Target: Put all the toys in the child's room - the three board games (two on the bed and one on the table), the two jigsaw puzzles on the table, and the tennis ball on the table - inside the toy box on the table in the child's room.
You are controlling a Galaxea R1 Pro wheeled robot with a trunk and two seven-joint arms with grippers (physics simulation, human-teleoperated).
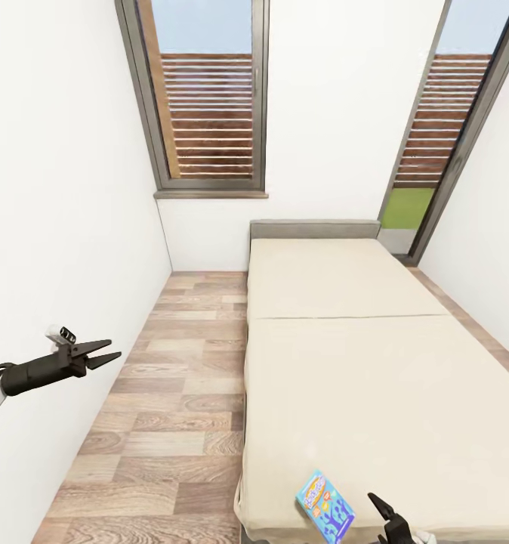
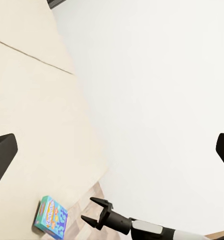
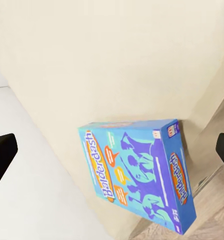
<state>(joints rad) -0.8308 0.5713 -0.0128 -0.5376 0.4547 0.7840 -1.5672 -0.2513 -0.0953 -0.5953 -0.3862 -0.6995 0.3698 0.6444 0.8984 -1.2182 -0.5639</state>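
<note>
A blue board game (image 1: 326, 506) with yellow cartoon print lies flat on the cream bed (image 1: 360, 363), at its near left corner by the edge. In the right wrist view the board game (image 3: 136, 170) sits straight ahead between the fingers, and it also appears in the left wrist view (image 2: 52, 217). My right gripper (image 1: 381, 517) hovers open just right of the box, apart from it; the left wrist view confirms its (image 2: 88, 209) spread fingers. My left gripper (image 1: 107, 352) is open and holds nothing, over the floor by the left wall. The toy box, table, jigsaw puzzles and tennis ball are out of view.
A strip of wood-plank floor (image 1: 179, 393) runs between the white left wall (image 1: 58, 227) and the bed. The grey headboard (image 1: 315, 229) stands against the far wall between two tall dark-framed windows (image 1: 209, 98). Another white wall (image 1: 488, 249) borders the bed's right side.
</note>
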